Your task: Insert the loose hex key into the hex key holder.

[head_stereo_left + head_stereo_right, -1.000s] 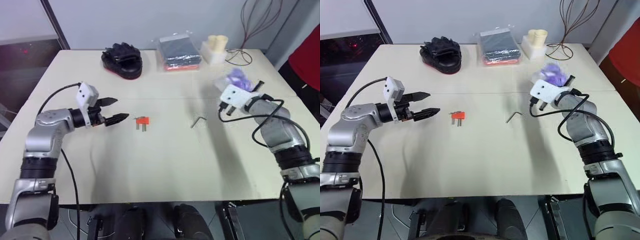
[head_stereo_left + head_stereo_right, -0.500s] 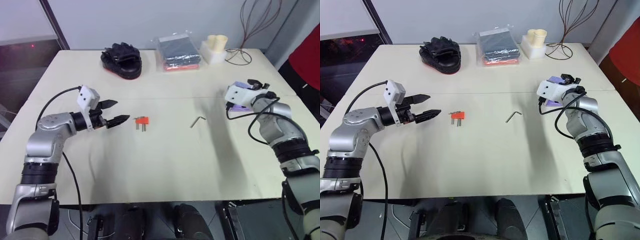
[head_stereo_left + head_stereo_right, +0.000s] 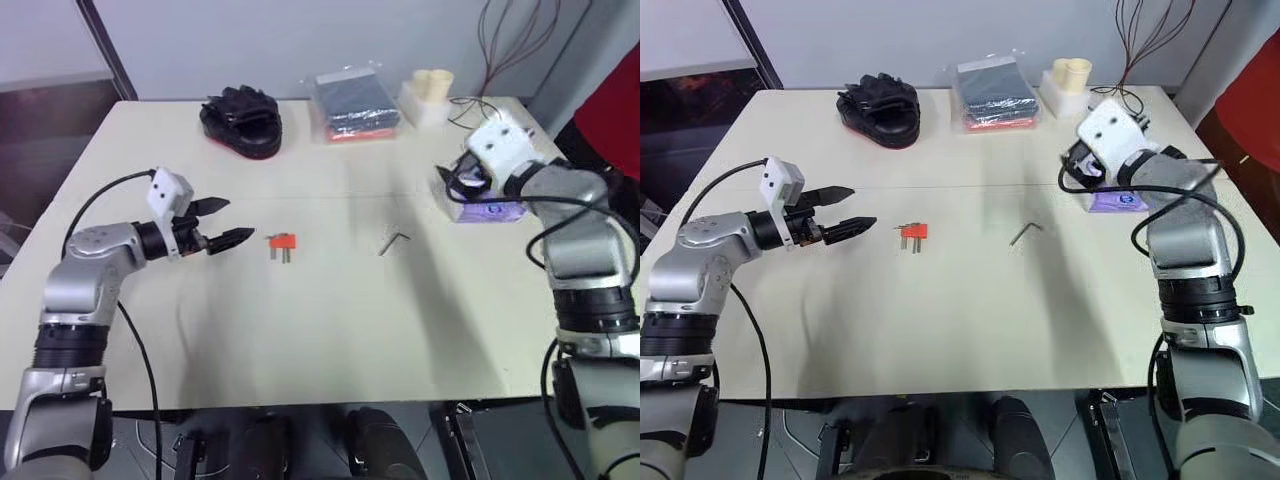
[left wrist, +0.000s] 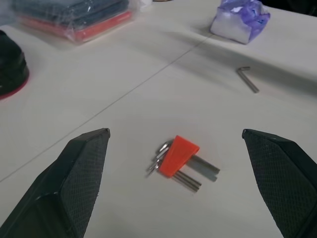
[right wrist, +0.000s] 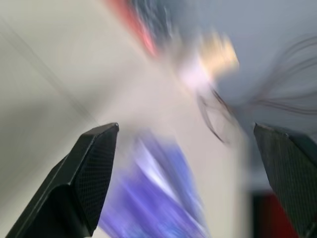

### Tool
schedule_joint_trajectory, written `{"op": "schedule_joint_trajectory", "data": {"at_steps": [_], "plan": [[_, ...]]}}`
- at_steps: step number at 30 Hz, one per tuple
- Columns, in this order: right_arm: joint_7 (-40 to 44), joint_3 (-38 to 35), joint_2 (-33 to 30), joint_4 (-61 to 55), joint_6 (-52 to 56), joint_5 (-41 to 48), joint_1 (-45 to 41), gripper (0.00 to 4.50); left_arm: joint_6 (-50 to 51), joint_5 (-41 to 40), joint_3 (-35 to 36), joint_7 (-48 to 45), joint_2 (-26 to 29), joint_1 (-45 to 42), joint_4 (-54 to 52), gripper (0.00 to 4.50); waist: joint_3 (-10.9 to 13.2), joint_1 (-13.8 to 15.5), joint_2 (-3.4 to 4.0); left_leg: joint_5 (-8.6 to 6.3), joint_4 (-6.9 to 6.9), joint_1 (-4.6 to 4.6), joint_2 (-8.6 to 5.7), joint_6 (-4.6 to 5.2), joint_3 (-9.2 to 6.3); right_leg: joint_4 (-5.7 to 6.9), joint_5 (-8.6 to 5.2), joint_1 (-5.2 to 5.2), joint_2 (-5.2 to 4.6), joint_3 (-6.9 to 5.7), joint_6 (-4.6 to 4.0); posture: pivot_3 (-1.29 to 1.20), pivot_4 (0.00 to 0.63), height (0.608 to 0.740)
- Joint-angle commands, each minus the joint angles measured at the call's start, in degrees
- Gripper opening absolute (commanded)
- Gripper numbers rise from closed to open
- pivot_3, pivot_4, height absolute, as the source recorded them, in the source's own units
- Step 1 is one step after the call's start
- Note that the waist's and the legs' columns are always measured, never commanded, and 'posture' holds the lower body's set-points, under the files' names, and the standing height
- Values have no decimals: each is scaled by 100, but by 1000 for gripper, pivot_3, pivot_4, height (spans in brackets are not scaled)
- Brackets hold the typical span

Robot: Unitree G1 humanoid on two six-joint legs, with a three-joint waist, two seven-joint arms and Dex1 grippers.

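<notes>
The key (image 3: 1025, 232) is lying flat mid-table, well right of the holder (image 3: 913, 232). Both claws are standing spread and empty: left claw (image 3: 842, 211) facing the holder, right claw (image 5: 188, 183) over a purple packet (image 3: 1118, 201). Thin, stiff, probably slippery steel; pinching its long leg looks best.

Left gripper (image 3: 222, 222) hovered low over the desk's left side, jaws spread — right gripper (image 5: 185, 163) raised, fingers wide.
</notes>
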Motion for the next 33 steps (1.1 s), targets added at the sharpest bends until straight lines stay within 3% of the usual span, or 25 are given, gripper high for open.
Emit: {"op": "schedule_joint_trajectory", "data": {"at_steps": [1, 7, 11, 15, 21, 33], "plan": [[782, -475, -13, -855, 441, 1268, 116, 4446, -89, -39, 177, -78, 141, -106, 41, 4500, 0, 30, 0, 0, 1, 0, 0, 1, -1, -1, 0, 3, -1, -1, 0, 0, 150, 740], [1115, -38, 122, -908, 644, 1845, 437, 4446, -293, 77, 76, -333, 318, -152, 226, 4500, 0, 19, -1, -1, 7, 1, -8, 2, -9, -4, 0, 12, -14, -9, 0, 0, 150, 740], [833, 585, 368, -427, 231, 1419, 258, 4446, -369, 92, 103, -460, 439, -188, 347, 4500, 0, -31, -1, -1, 3, 1, -5, 2, -8, -1, 0, 6, -11, -8, 0, 0, 150, 740], [587, 1309, 734, 664, -573, 780, -201, 4446, -442, 89, 97, -788, 633, -254, 469, 4500, 0, -20, 1, -1, 3, 1, -5, 1, -6, 2, 0, 1, -9, -8, 0, 0, 150, 740], [1330, 2070, 1390, 2454, -1505, 545, -804, 4446, -347, 115, 54, -1137, 901, -281, 495, 4500, 0, -22, 1, 0, 3, 0, -5, 0, -3, 0, 0, 1, -7, -9, 0, 0, 150, 740], [1741, 2070, 2527, 5383, -2883, 387, -1919, 4446, -185, -28, 258, -958, 910, 283, 11, 4500, 2, -52, 3, 0, 0, 0, -5, -2, -6, 1, 0, -3, -10, -9, -1, 0, 150, 740]]}}
